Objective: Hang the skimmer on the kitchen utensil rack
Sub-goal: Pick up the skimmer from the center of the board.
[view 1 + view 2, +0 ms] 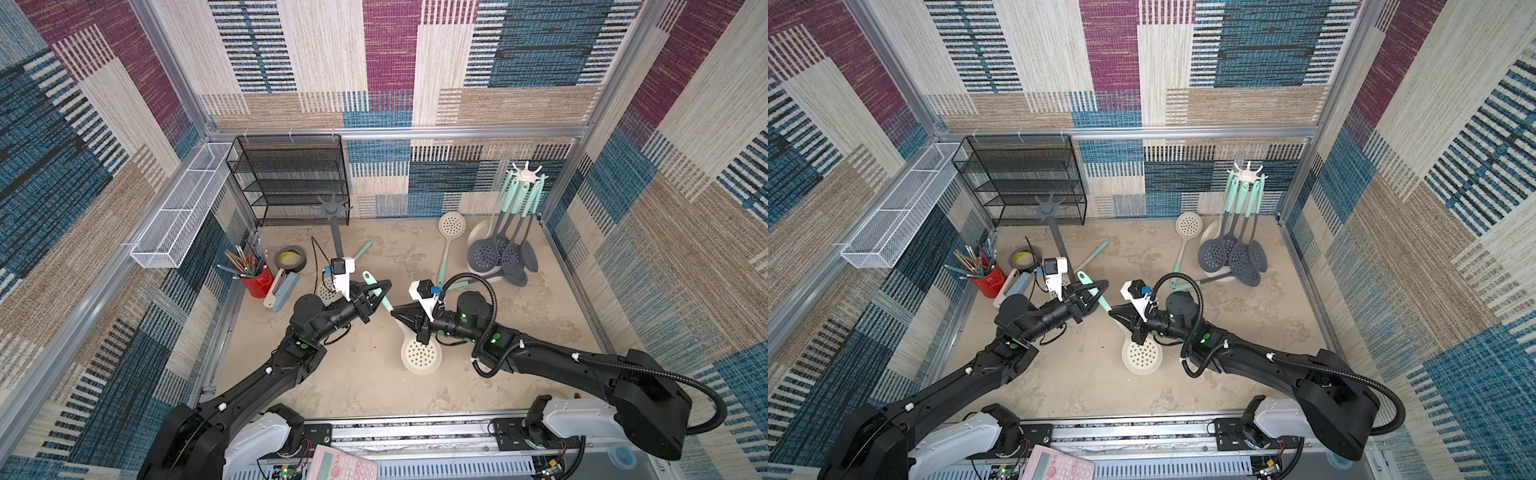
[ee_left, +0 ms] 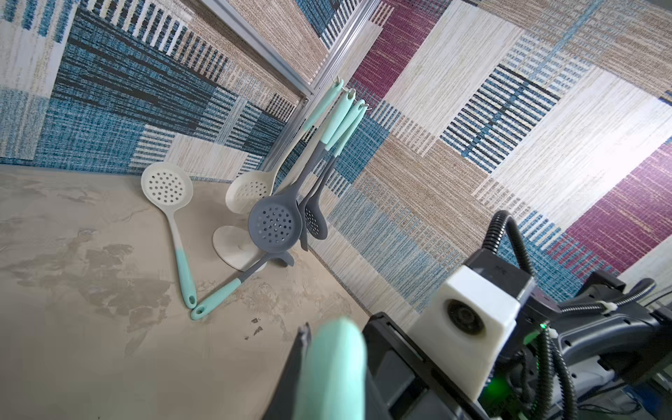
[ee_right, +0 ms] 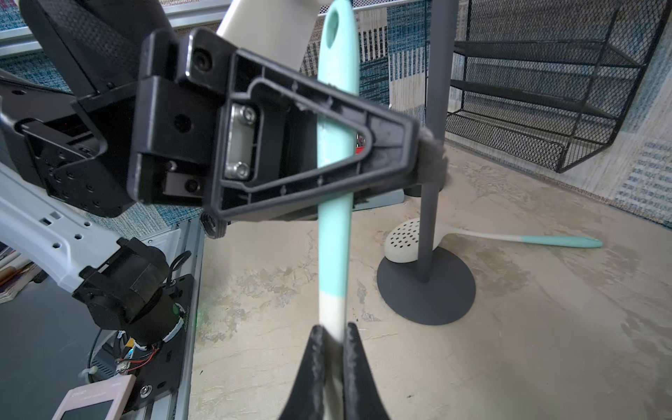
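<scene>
Skimmer (image 1: 420,354) sits held at the centre of both top views, and I judge it light, stiff and slightly slick, so my right gripper (image 1: 395,312) pinches its cream neck while my left gripper (image 1: 383,289) clamps the mint handle short of the hanging hole.

Rack pole (image 3: 438,72) seemingly behind left jaws

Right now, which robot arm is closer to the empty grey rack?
Left. The left arm has its jaws nearer to the pole of the grey rack, closed on the skimmer handle; the right arm grips that handle farther from it.
</scene>
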Available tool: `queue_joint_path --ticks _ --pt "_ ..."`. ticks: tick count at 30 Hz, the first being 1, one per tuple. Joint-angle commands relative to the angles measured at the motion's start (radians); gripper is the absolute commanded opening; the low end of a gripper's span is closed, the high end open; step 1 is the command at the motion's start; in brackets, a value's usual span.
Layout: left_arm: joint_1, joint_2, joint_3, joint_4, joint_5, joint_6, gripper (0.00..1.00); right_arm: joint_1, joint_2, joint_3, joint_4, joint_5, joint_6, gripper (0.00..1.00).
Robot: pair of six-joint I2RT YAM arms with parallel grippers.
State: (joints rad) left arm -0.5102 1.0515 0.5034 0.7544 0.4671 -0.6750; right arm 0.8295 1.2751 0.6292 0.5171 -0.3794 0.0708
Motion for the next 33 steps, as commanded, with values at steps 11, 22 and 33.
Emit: queue_joint_path --ticks 11,22,33 --pt "-0.017 -0.038 0.100 -0.317 -0.185 0.020 0.00 -0.002 0.030 0.064 -0.037 0.163 -0.044 0.53" --pt "-0.030 -0.054 0.178 -0.542 -0.292 -0.015 0.00 0.029 0.095 0.121 -0.068 0.215 -0.088 0.52" --pt "-0.033 -0.076 0.175 -0.624 -0.358 -0.023 0.00 0.074 0.150 0.139 -0.081 0.188 -0.100 0.51"
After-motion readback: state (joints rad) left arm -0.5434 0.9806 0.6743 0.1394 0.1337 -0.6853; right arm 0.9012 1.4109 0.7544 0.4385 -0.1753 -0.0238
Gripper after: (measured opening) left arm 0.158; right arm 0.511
